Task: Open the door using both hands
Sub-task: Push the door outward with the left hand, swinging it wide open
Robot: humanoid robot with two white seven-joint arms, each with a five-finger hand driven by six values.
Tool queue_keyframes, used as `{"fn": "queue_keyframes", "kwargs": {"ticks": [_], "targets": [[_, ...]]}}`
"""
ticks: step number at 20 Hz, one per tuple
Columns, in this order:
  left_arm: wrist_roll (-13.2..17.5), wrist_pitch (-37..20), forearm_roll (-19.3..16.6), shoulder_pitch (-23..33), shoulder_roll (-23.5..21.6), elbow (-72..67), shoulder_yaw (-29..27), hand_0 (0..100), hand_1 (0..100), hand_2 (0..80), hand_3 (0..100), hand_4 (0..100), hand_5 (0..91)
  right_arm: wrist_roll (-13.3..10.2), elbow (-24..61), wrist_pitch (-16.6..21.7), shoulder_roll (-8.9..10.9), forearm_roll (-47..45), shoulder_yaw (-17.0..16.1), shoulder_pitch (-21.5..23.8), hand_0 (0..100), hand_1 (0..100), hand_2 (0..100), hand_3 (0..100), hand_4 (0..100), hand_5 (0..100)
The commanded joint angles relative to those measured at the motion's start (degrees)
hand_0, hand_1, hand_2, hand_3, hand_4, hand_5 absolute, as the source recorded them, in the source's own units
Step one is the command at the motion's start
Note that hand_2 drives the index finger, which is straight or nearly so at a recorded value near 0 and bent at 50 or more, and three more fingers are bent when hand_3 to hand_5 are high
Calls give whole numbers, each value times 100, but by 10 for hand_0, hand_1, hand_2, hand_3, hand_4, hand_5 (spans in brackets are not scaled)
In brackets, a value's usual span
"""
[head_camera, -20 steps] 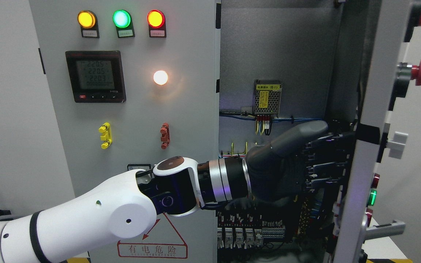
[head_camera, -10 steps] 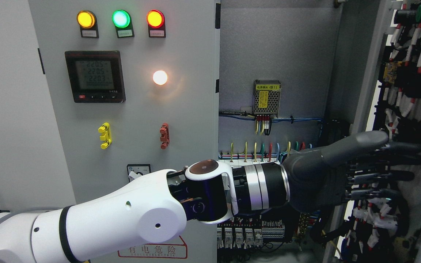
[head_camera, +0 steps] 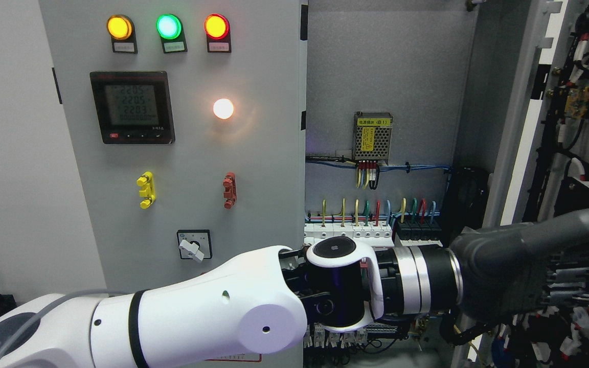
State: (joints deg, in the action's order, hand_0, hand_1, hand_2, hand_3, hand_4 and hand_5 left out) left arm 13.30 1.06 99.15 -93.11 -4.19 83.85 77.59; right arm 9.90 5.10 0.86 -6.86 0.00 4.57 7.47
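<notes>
left robot hand [head_camera: 545, 266] fingers extended flat against open door [head_camera: 575, 153] wiring, grasping nothing, breakers [head_camera: 371, 232] behind, closed grey panel [head_camera: 182, 153] left

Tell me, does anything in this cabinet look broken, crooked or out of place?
Nothing stands out as damaged. The right door is swung wide open, its wired back facing us, with the left robot hand stretched against it. Inside, the wires run in tidy rows. The selector switch sits turned at an angle, which may be normal.
</notes>
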Motion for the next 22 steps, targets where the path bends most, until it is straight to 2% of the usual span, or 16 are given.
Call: {"fn": "queue_keyframes", "kwargs": {"ticks": [1, 3, 7, 22], "targets": [[6, -1, -133, -14, 814, -500, 63, 120, 389, 0, 0, 0, 0, 12, 0, 2, 0, -176, 0, 0, 120, 389, 0, 0, 0, 0], [-37, -1, -133, -14, 832, -492, 133, 120, 389, 0, 0, 0, 0, 12, 0, 2, 0, -176, 0, 0, 120, 389, 0, 0, 0, 0], [-354, -18, -133, -14, 850, -466, 125, 120, 389, 0, 0, 0, 0, 12, 0, 2, 0, -176, 0, 0, 120, 389, 0, 0, 0, 0], [-345, -1, -168, -15, 823, -466, 37, 120, 389, 0, 0, 0, 0, 12, 0, 2, 0, -176, 0, 0, 120, 389, 0, 0, 0, 0]]}}
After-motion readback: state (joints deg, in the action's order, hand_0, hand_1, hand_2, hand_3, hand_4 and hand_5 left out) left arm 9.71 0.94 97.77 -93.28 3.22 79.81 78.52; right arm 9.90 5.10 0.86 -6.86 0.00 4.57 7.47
